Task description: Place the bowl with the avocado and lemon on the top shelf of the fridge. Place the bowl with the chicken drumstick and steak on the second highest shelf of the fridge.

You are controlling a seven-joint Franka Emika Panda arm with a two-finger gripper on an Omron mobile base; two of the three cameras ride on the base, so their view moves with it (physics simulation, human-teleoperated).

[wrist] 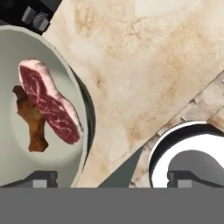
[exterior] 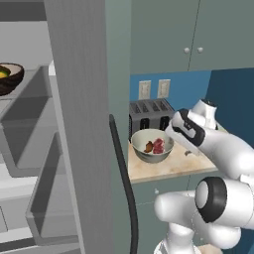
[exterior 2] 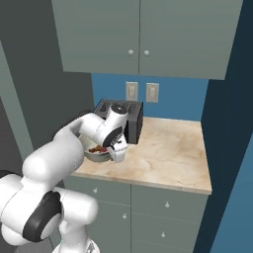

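At the far left edge of the left base view, the bowl with the avocado and lemon point(exterior: 11, 77) already sits up on the top shelf point(exterior: 25, 94) of the open fridge, a sliver of yellow lemon point(exterior: 4, 74) showing inside it. The other half of the job waits on the marble counter point(exterior 2: 168, 153): a pale grey bowl point(exterior: 152, 145) stands just in front of the toaster point(exterior: 151, 114), near the middle of that frame. In the hand view the steak point(wrist: 49, 100) lies across the chicken drumstick point(wrist: 31, 122) at the left. The gripper point(wrist: 111, 179) hangs low beside this bowl with its jaws spread wide, one fingertip point(wrist: 41, 178) at the bowl's rim and the other point(wrist: 190, 178) well off to the right, nothing between them. The worry, to my eye, is the grip: a pinch on one thin rim wall could let the shallow bowl tip and spill the meat. A descent slightly off could also shove the bowl back against the toaster. Later, the fridge door point(exterior: 82, 124) stands close to the carrying path and could be clipped.
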